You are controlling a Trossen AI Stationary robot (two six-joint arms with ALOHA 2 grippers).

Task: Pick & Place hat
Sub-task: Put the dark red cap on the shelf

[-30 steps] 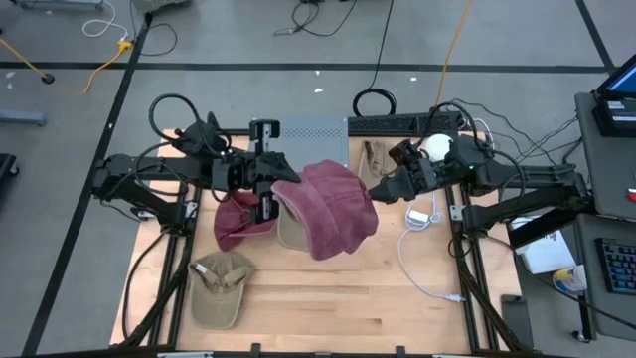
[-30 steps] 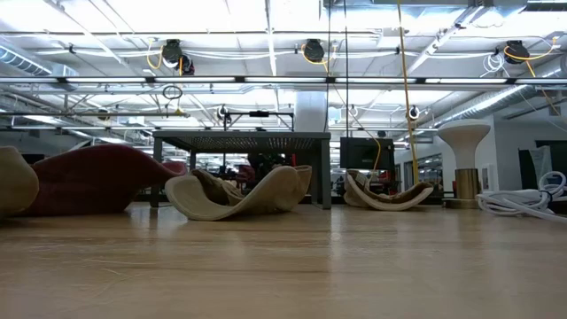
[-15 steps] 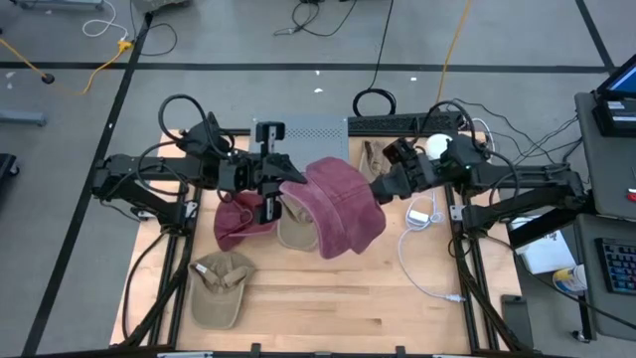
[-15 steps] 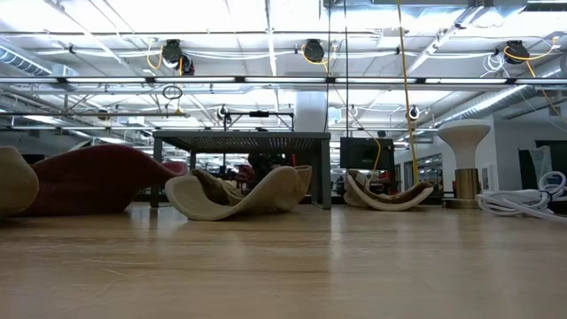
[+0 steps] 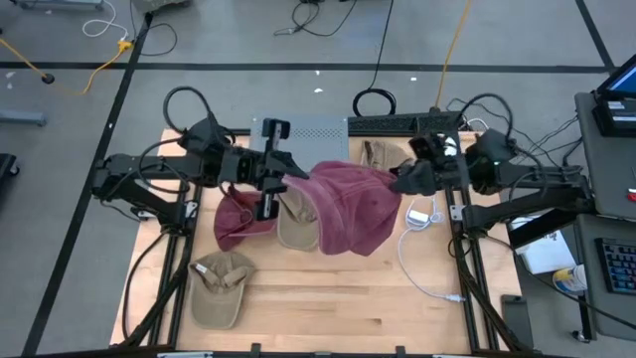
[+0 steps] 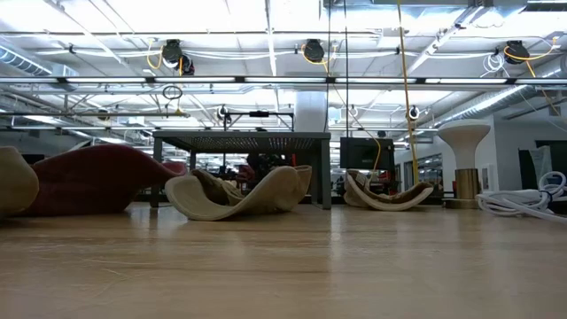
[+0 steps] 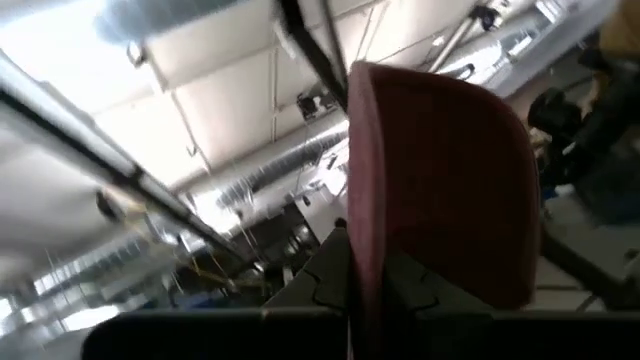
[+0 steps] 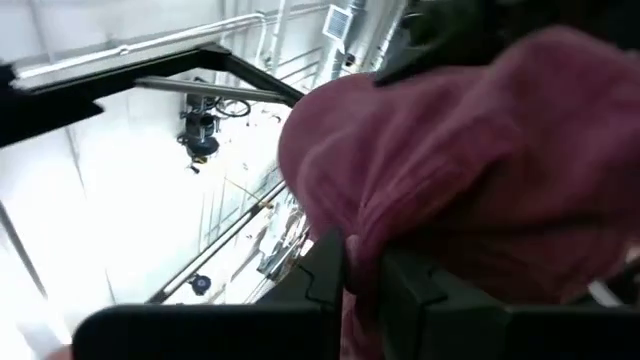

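A maroon hat (image 5: pixel 350 209) hangs above the middle of the table, held between both grippers. My left gripper (image 5: pixel 286 181) is shut on its left side, which shows as a stiff maroon brim (image 7: pixel 440 170) in the left wrist view. My right gripper (image 5: pixel 397 181) is shut on its right side, soft maroon cloth (image 8: pixel 480 170) in the right wrist view. Neither gripper nor the held hat shows in the low view. My left gripper pinches the hat's stiff brim (image 7: pixel 364 262) edge-on between its two fingers, coming about level from the table's left. The hat is clear of the table. My right gripper pinches a bunched fold of the hat's soft cloth (image 8: pixel 362 258) between its two fingers, coming about level from the table's right. The cloth spreads between the two grippers and sags below them.
A second maroon cap (image 5: pixel 234 221) and a tan cap (image 5: pixel 295 227) lie under the held hat. Another tan cap (image 5: pixel 221 286) lies near the front left, and one (image 5: pixel 376 154) at the far side. A white cable (image 5: pixel 422 261) runs along the right.
My right gripper has moved toward the table's right edge and my left gripper a little to the right, the left still shut on the hat and the right, open before, now shut on it too. The hat, bunched before, has spread out wider between them.
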